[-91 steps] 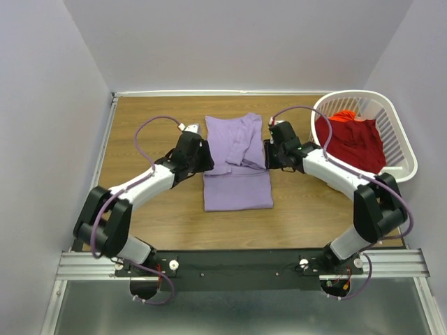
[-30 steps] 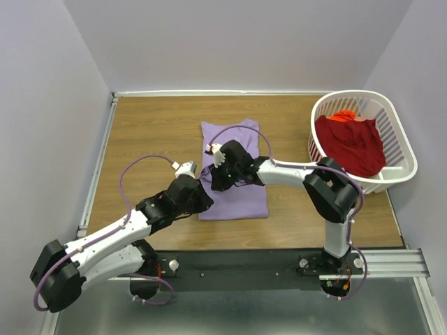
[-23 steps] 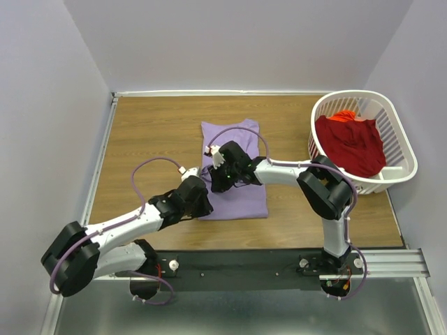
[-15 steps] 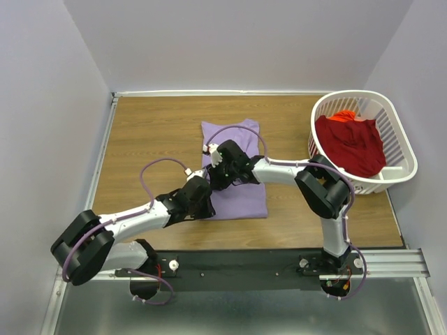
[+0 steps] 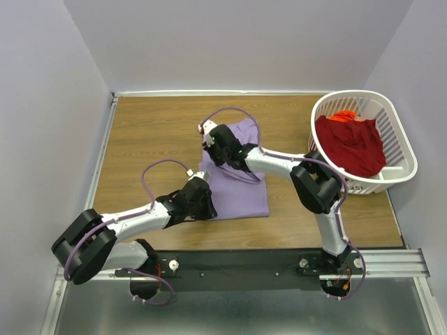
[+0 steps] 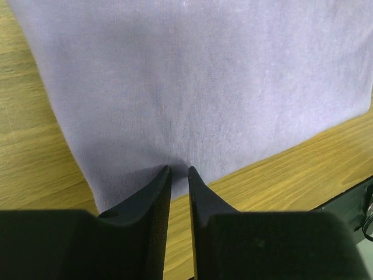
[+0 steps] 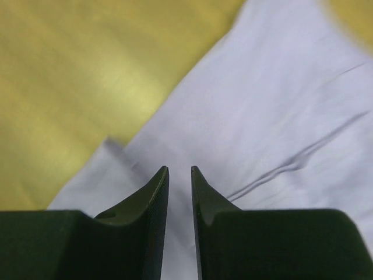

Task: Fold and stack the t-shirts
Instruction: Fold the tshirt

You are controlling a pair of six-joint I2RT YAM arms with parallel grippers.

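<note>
The folded lavender t-shirt (image 5: 237, 187) lies on the table (image 5: 150, 132); the red t-shirt (image 5: 353, 143) is half hidden in the laundry basket (image 5: 406, 166). The left gripper (image 6: 178, 170) and right gripper (image 7: 179, 169) are each slightly apart and empty at the lavender cloth. The right wrist view is blurred, so contact is perhaps unclear.

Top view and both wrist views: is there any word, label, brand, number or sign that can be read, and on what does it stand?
None: no text can be read in any view. The lavender t-shirt, the red t-shirt, the laundry basket and the table show no print, label or number.
</note>
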